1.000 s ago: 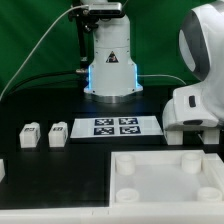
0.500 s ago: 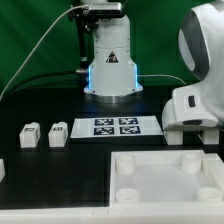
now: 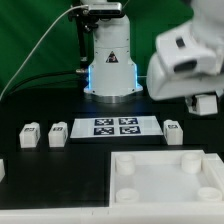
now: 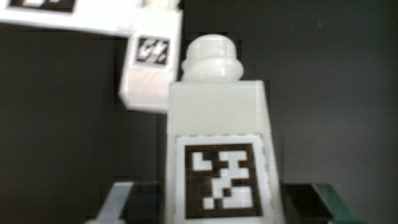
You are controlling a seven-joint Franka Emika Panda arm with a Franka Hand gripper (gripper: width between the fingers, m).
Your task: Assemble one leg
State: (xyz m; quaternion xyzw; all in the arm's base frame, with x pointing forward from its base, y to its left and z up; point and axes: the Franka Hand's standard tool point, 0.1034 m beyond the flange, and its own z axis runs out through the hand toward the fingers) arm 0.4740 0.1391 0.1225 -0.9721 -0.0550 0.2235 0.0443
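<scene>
My gripper (image 4: 222, 203) is shut on a leg (image 4: 221, 120), a white block with a marker tag on its face and a rounded peg on its end. In the exterior view the arm is blurred at the upper right, and the gripper (image 3: 205, 103) hangs above the table. A second leg (image 3: 175, 130) stands on the table just right of the marker board (image 3: 115, 126). It also shows in the wrist view (image 4: 151, 62), beyond the held leg. Two more legs (image 3: 30, 134) (image 3: 57, 134) stand side by side at the exterior view's left.
The large white tray-like part (image 3: 165, 185) with corner sockets lies at the front right. The arm's white base (image 3: 110, 60) with a blue light stands behind the marker board. A small white piece (image 3: 2, 168) shows at the left edge.
The arm has risen and swung toward the exterior view's left, now blurred. This uncovers the leg beside the marker board that the arm hid before.
</scene>
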